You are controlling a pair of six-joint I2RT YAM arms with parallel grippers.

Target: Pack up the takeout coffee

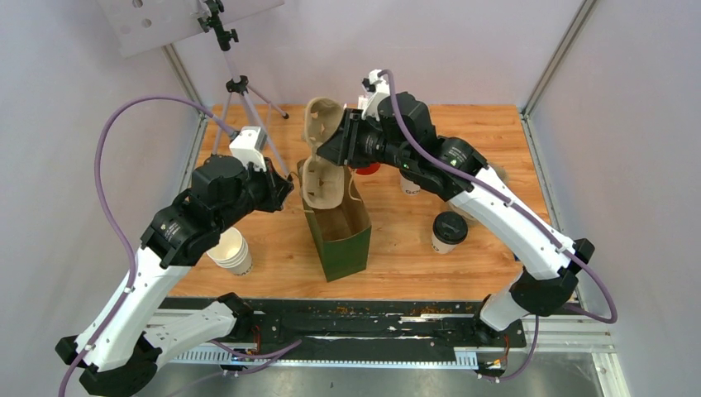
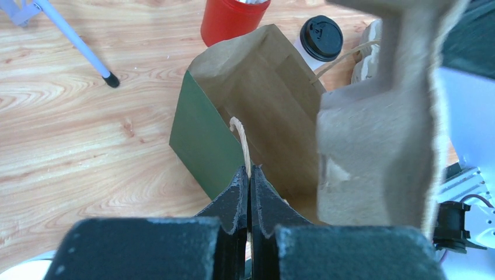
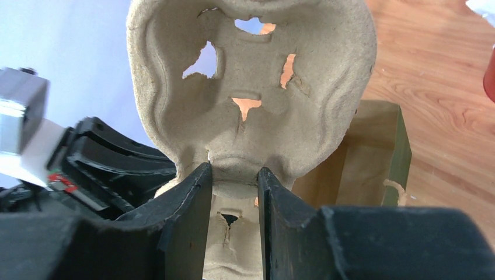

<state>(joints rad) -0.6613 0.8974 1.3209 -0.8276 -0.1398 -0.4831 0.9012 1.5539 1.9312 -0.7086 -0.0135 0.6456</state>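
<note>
Brown moulded-pulp cup carrier [image 3: 251, 87] stands on end over the green paper bag [image 1: 347, 248], its lower end at the bag's mouth. The right claw [image 3: 233, 192] is clamped on the carrier's narrow middle, between its two cup pockets. The left claw [image 2: 250, 186] is pinched together on the bag's twine handle [image 2: 240, 140], pulling that side outward.

The step in hand looks to be seating the carrier in the bag. To do it well, the left claw should hold the handle taut so the mouth stays wide. The right arm should lower the carrier straight down the middle without catching the paper wall, keeping it on end. A thin bag like this would probably tip or fold under a sideways push.

The takeout coffee [image 1: 449, 231] stands upright on the wooden tabletop [image 1: 496, 132], to the right of the bag and apart from it, under the right arm. It is a small white paper cup with a round black lid. A second white cup [image 1: 409, 184] sits farther back, and it too has a round black lid.
</note>
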